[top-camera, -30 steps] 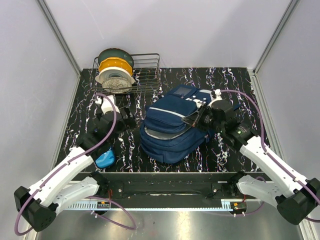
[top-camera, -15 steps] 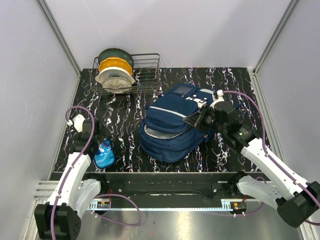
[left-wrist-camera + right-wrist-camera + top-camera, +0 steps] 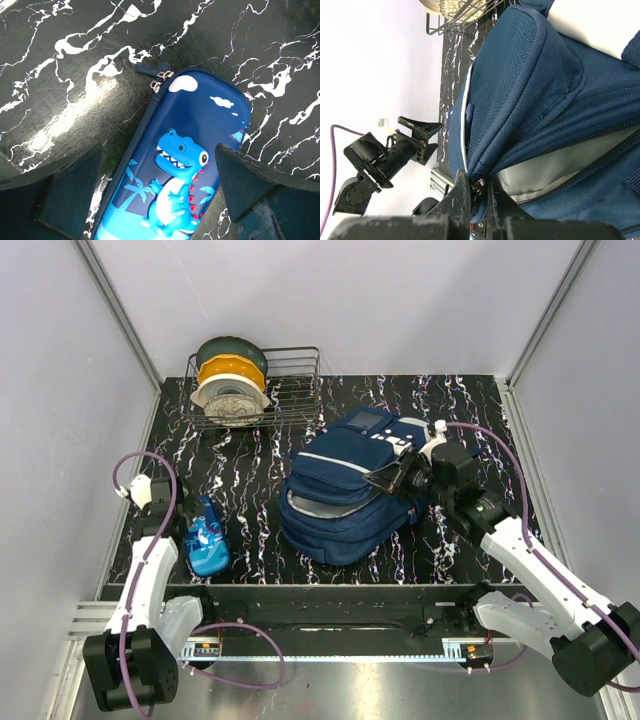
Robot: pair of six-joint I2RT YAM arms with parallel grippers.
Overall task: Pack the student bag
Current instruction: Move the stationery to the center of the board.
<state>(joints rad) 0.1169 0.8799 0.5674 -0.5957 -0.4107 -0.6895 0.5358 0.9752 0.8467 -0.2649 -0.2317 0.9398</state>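
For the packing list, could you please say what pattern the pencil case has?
Pencil case: navy with a blue cartoon dinosaur; left wrist view.

A second ago the left arm [image 3: 148, 575] reached out over the middle of the table, its wrist just in front of the wire rack [image 3: 295, 390]. It has since swung back to the left edge and folded in close to its base. The left gripper [image 3: 159, 165] now hangs, jaws spread, over the blue dinosaur pencil case [image 3: 207, 540], which was mostly hidden under the arm before and now shows at nearly full length
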